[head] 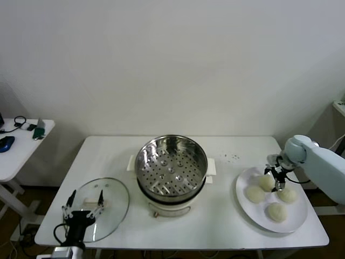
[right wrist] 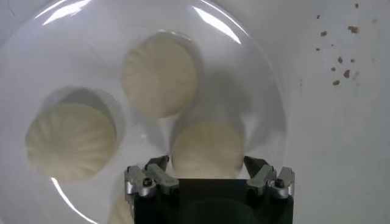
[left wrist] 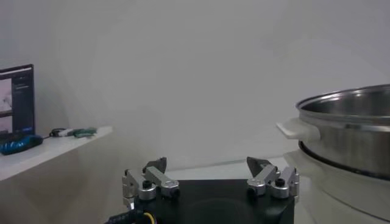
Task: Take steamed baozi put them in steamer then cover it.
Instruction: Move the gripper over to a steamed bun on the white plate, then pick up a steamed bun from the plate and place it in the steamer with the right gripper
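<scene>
Several cream-white steamed baozi lie on a white plate (head: pixel 296 219) at the table's right. My right gripper (head: pixel 273 179) is down over the plate, open. Its fingertips flank one baozi (right wrist: pixel 207 148) closely on both sides, and that baozi still rests on the plate. Three more baozi (right wrist: pixel 160 74) (right wrist: pixel 71 140) lie around it. The steamer (head: pixel 171 162), a shiny steel pot with a bare perforated tray, stands mid-table on its white base. My left gripper (head: pixel 84 200) hangs open and empty at the table's front left, above the glass lid (head: pixel 110 208).
The lid lies flat on the table left of the steamer (left wrist: pixel 350 128). A white side table (head: pixel 16 154) with small gadgets stands further left. Dark crumbs (right wrist: pixel 341 59) dot the tabletop beside the plate (right wrist: pixel 259 91).
</scene>
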Available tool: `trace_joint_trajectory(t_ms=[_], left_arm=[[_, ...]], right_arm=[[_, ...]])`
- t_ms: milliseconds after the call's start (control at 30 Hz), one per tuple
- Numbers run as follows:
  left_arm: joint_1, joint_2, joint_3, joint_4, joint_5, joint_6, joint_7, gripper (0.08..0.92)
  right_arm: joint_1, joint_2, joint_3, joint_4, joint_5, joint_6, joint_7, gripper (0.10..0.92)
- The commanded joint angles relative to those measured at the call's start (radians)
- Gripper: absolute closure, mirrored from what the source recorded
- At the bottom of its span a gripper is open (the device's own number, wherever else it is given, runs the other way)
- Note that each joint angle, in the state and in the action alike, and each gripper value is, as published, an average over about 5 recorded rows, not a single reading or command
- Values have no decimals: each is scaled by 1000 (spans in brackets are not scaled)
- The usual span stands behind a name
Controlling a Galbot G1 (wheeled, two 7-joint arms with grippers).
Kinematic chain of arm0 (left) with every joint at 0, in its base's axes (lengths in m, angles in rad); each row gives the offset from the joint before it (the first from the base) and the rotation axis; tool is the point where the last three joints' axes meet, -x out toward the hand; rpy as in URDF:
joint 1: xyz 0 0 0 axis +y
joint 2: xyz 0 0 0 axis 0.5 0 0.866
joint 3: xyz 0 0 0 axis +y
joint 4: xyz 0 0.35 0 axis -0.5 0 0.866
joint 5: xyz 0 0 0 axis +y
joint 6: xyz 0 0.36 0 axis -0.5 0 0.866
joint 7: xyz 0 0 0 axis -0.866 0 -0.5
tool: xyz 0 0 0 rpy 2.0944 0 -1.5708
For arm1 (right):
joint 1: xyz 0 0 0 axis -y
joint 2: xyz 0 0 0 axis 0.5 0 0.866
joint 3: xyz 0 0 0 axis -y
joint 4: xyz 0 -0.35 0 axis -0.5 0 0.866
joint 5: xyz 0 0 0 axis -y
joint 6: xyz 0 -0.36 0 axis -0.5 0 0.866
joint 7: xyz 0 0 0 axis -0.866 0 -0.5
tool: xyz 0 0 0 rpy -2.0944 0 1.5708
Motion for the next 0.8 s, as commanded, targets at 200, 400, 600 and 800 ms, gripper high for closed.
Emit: trace_joint_trajectory(t_ms=[200,400,600,800], left_arm=[[6,0,-1,-1,0,-2,0,177],[12,1,-3,-3,-1,-4,0,177],[19,6,-7,-7,-2,-4,0,177],[24,8,-3,-16,-3,1,-7,177]], right_arm=[[8,16,2,-17,-7,15,-1,287],[66,-4,-43,10,25,37,-3,295],[333,-23,-264,111,110,95,-12,296],[651,63,-528,218,204,157,-24,293]])
